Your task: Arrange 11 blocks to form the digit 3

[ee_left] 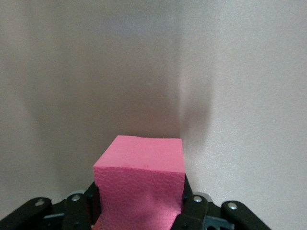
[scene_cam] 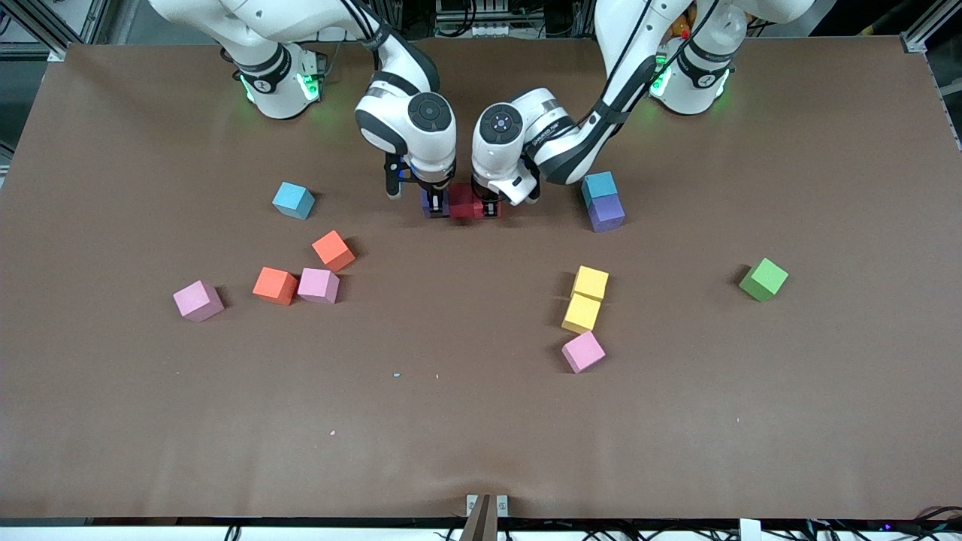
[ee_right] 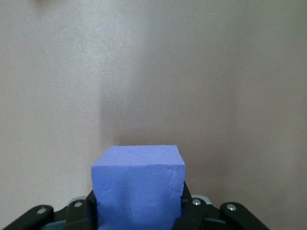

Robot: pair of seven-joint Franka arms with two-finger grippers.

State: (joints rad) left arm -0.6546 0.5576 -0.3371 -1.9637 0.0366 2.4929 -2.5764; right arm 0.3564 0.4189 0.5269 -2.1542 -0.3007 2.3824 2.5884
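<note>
Front view, grippers: the right gripper (scene_cam: 430,197) and the left gripper (scene_cam: 490,204) are both down low, side by side, near the tabletop (scene_cam: 481,421) edge where the robot bases stand, about the middle of that edge.
Front view, the row: a red block (scene_cam: 464,203) sits between the two grippers. A bit of purple block (scene_cam: 427,204) shows under the right gripper. More red shows under the left one.
Front view, other blocks: two orange, two pink and one light-blue cube (scene_cam: 294,200) lie toward the right arm's end. Two yellow and one pink lie nearer the camera. A second purple block (scene_cam: 606,213) touches another light-blue cube toward the left arm's end. The green cube (scene_cam: 763,279) sits well apart at that end.
Left wrist view: the jaws are clenched on a block (ee_left: 140,187) that looks pink here and sits low on the tabletop.
Right wrist view: the jaws are clenched on the purple block (ee_right: 138,189).
Could go wrong, bumping: the two grippers are very close. If one slides sideways, it may hit the other or push the red block out of line.
Could go wrong, letting go: foam can stick to a finger. If a gripper lifts fast, I think its block may tip or turn.
</note>
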